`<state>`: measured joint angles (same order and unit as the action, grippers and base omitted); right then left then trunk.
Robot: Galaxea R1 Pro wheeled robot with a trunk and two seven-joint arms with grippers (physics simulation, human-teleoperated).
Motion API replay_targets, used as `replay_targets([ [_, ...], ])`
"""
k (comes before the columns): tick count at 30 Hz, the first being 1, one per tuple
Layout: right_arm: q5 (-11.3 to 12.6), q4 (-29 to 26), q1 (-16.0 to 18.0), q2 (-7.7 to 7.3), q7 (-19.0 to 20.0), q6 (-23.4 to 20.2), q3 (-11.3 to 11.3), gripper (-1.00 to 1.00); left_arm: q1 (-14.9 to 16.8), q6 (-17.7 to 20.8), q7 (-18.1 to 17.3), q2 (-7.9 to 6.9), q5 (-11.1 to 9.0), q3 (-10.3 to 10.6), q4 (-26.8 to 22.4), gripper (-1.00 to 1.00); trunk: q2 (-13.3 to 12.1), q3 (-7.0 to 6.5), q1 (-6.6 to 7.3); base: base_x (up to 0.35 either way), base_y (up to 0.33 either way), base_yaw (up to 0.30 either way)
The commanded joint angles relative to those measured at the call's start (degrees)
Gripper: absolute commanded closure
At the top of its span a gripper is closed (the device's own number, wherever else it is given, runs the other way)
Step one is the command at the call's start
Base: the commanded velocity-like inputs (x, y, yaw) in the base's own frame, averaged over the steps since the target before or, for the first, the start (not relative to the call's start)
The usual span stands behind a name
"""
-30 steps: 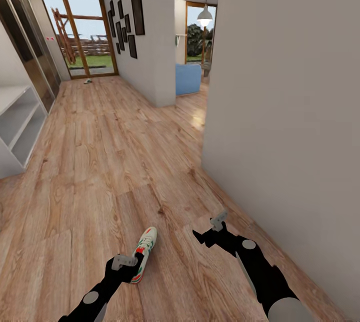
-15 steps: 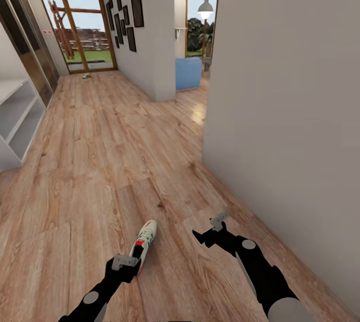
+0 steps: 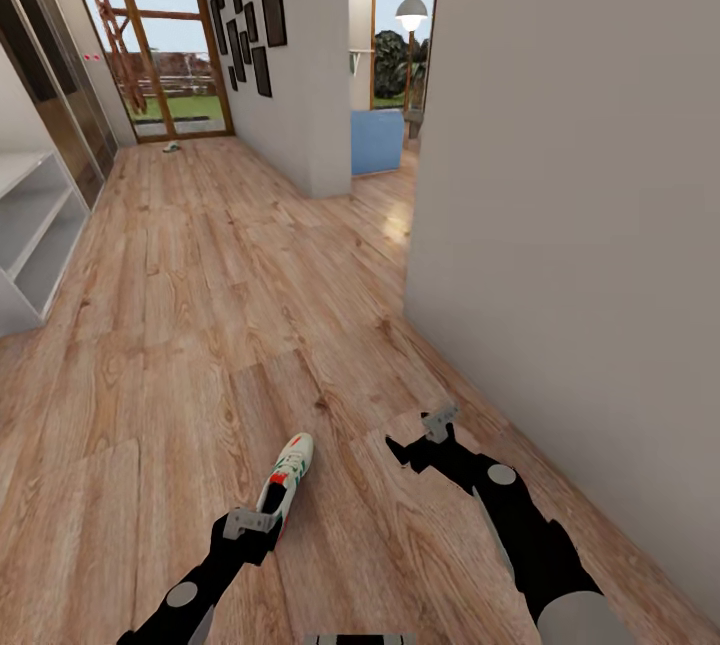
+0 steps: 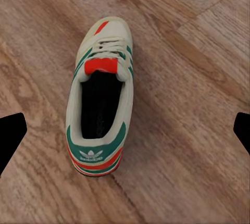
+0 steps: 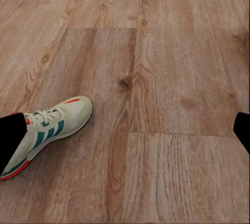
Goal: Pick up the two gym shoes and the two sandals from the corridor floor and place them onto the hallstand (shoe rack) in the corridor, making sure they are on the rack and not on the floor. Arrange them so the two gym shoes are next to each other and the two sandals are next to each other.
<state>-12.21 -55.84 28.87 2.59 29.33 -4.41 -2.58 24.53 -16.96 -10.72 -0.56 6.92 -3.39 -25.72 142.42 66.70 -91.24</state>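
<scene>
Gym shoe (image 4: 100, 99), cream with teal stripes, lies on wood-grain planks (image 4: 187, 78).

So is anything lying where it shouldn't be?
Yes. One gym shoe lies alone on the floor, upright, just beyond the left gripper, whose jaws are open. A small thing far down the corridor by the glass door could be another shoe; it is too small to tell.

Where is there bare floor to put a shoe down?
Bare planks spread between the gym shoe and the grey wall, and up the corridor floor beside the white shelf unit. It is crowded just by the left end effector.
</scene>
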Motion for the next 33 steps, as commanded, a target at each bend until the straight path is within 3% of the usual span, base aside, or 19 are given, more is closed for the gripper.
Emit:
replay_targets([
  [1,-0.4,-0.8,0.0,0.05,0.2,-0.4,0.0,-1.00,0.0,-0.2,-0.3,0.03,0.6,-0.4,0.0,-1.00,0.0,0.05,0.01,0.000,0.000,0.000],
  [6,-0.3,-5.7,0.0,0.18,0.2,-4.4,0.0,-1.00,0.0,-0.3,-0.3,0.05,0.6,-0.3,0.0,-1.00,0.0,0.06,0.01,0.000,0.000,0.000],
  [7,-0.3,-9.0,0.0,0.20,0.3,-8.2,0.0,-1.00,0.0,-0.3,-0.3,0.04,0.6,-0.3,-0.1,-1.00,0.0,0.06,0.01,0.000,0.000,0.000],
  [11,-0.2,-13.5,0.0,0.22,0.3,-13.5,-0.1,-1.00,0.0,-0.3,-0.2,0.04,0.6,-0.4,-0.2,-1.00,0.0,0.06,0.01,0.013,0.000,0.000],
  [23,-0.3,-13.7,0.0,0.30,0.4,-15.5,-0.2,-1.00,0.1,-0.3,-0.2,0.03,0.5,-0.5,-0.1,-1.00,0.0,0.06,0.01,0.222,0.000,0.000],
  [33,-0.3,-11.9,0.0,0.31,0.4,-15.5,-0.2,-1.00,0.1,-0.3,-0.2,0.03,0.5,-0.4,-0.1,-1.00,0.0,0.06,0.01,0.057,0.000,0.000],
])
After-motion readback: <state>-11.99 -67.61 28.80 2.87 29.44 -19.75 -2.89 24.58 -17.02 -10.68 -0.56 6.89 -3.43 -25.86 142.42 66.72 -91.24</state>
